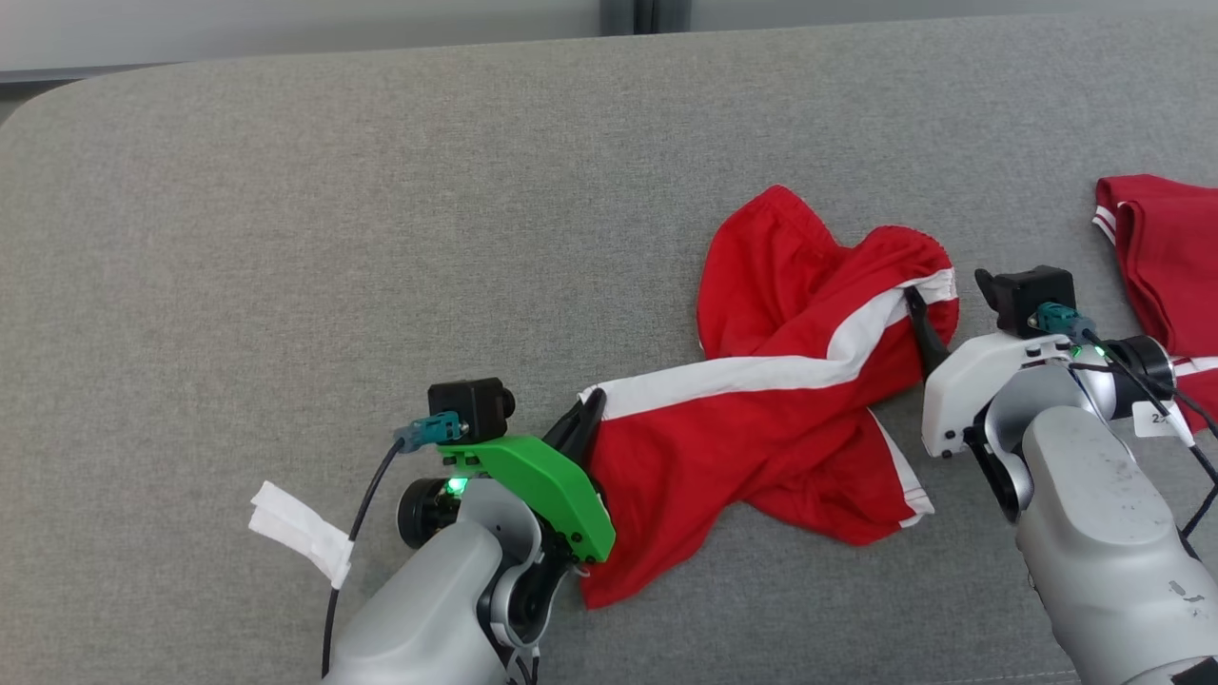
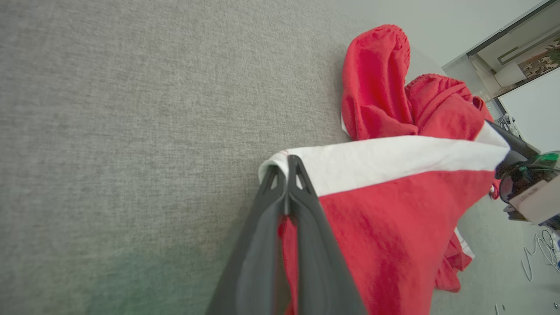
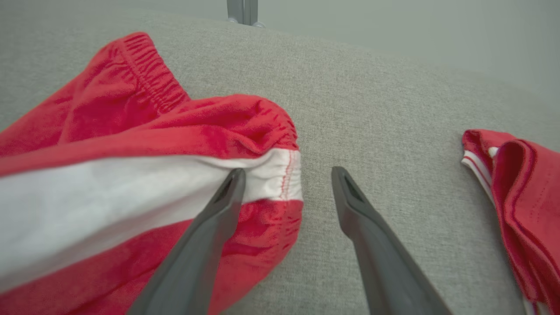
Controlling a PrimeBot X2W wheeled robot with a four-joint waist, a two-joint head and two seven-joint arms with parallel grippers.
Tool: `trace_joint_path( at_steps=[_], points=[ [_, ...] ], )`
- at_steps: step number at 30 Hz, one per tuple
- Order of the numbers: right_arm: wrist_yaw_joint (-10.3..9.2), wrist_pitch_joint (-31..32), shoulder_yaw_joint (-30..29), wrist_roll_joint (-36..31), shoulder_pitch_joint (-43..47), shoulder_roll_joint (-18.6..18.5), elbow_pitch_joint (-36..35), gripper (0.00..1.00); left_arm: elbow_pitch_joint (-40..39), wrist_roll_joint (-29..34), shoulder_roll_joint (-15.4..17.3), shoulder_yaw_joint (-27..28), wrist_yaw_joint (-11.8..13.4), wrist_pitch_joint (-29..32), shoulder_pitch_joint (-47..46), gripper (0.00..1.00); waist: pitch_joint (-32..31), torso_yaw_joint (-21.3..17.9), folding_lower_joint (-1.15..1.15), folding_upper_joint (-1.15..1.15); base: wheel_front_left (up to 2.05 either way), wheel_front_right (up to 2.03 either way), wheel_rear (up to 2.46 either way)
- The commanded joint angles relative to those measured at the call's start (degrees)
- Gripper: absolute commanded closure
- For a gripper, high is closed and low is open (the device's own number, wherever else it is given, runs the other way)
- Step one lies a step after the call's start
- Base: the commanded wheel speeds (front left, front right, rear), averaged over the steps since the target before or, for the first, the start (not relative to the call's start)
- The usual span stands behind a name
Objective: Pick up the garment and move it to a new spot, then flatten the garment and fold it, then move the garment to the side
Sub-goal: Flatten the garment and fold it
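Red garment [image 1: 761, 447], broad white stripe, thin white hem trim. Heathered grey surface [image 1: 381, 238]. Second red cloth [image 1: 1161, 257] at right edge, narrow white stripes. Green shell on left gripper [image 1: 592, 404], white shell on right gripper [image 3: 287, 173]; dark grey fingers. White tag [image 1: 300, 528], lower left.
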Motion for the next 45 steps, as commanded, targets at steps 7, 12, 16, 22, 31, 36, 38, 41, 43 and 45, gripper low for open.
trace_joint_path(
  at_steps=[7, 12, 16, 22, 31, 36, 38, 41, 43, 45],
  points=[
    [-0.10, 2.34, 7.45, 4.68, -3.44, -2.59, 3.84, 0.40, -0.67, 0.25, 0.84, 0.10, 0.28, -0.69, -0.94, 1.00, 0.01, 0.34, 0.00, 0.00, 0.00, 0.00, 0.00],
    [-0.10, 3.06, 10.83, 7.48, -4.86, -4.12, 4.94, 0.70, -0.82, 0.20, 0.97, 0.10, 0.41, -0.69, -0.95, 1.00, -0.04, 0.40, 0.00, 0.00, 0.00, 0.00, 0.00],
    [-0.10, 3.11, 12.44, 9.30, -6.03, -5.30, 5.72, 1.00, -0.94, 0.10, 1.13, 0.26, 0.58, -0.96, -1.01, 1.00, -0.05, 0.48, 0.00, 0.00, 0.00, 0.00, 0.00],
    [-0.10, -0.62, 11.83, 10.70, -6.44, -6.28, 4.72, 1.00, -1.75, 0.32, 2.14, 1.76, 0.92, -3.71, -1.53, 1.00, -1.32, -0.22, 0.00, 0.00, 0.00, 0.00, 0.00],
    [-0.10, -4.51, 7.89, 11.64, -1.71, -6.15, -8.44, 1.00, -10.58, 3.00, 4.83, 6.36, 1.11, -9.21, -2.79, 1.00, -8.34, -3.07, 0.00, 0.00, 0.00, 0.00, 0.00],
    [-0.10, -0.72, 4.82, 12.65, 5.64, -5.96, -26.33, 1.00, -21.29, 5.99, 7.07, 10.13, 2.98, -9.97, -0.18, 1.00, -12.83, -4.66, 0.00, 0.00, 0.00, 0.00, 0.00],
    [-0.10, 2.33, 2.78, 11.78, 9.53, -6.26, -36.34, 1.00, -26.79, 7.25, 8.54, 11.70, 4.09, -9.97, 0.96, 1.00, -14.75, -5.27, 0.00, 0.00, 0.00, 0.00, 0.00],
    [-0.10, 7.03, 0.16, 10.82, 14.67, -5.47, -49.72, 1.00, -34.59, 9.01, 10.50, 13.42, 5.96, -10.01, 2.25, 1.00, -16.33, -5.91, 0.00, 0.00, 0.00, 0.00, 0.00],
    [-0.10, 10.18, -1.42, 10.16, 17.53, -4.96, -58.09, 1.00, -39.97, 10.06, 12.23, 14.16, 7.29, -9.83, 2.91, 1.00, -17.02, -6.29, 0.00, 0.00, 0.00, 0.00, 0.00],
    [-0.10, 12.83, -2.89, 9.49, 19.72, -4.49, -65.35, 1.00, -45.29, 10.87, 13.97, 14.85, 8.53, -8.95, 2.96, 1.00, -17.47, -6.60, 0.00, 0.00, 0.00, 0.00, 0.00]
  ],
)
